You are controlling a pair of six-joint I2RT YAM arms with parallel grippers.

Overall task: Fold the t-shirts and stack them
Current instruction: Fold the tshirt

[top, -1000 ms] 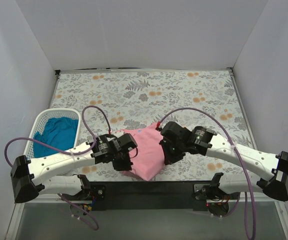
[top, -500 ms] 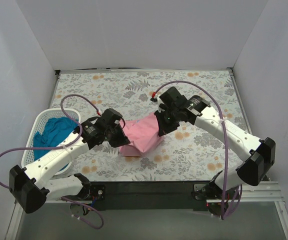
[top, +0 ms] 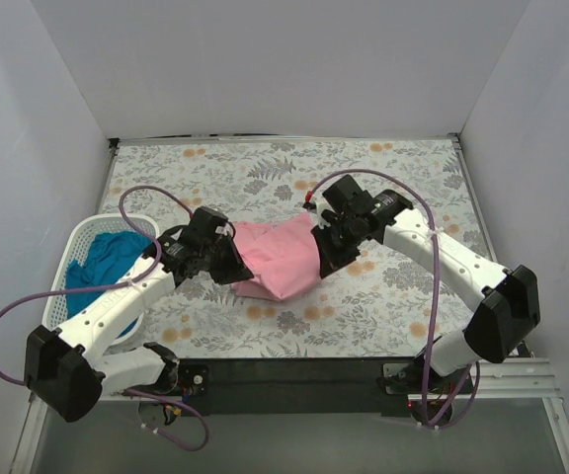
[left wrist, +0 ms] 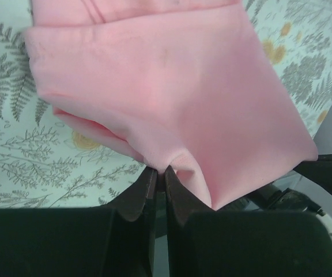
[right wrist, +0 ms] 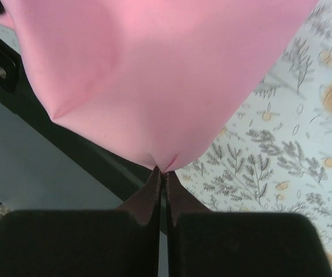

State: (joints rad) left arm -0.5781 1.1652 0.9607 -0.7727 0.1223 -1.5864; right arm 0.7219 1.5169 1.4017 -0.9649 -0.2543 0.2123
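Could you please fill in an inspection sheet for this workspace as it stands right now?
Surface: floral-print table, no spills seen.
Job's things: pink t-shirt partly folded mid-table, pinched at both sides; teal t-shirt bunched in the white lattice basket.
Clutter: only the basket, at the left edge; nothing else seen.
Grippers: left gripper shut on the pink t-shirt; right gripper likewise.
Cables: purple cables loop above both arms.
Surroundings: plain white walls on three sides.
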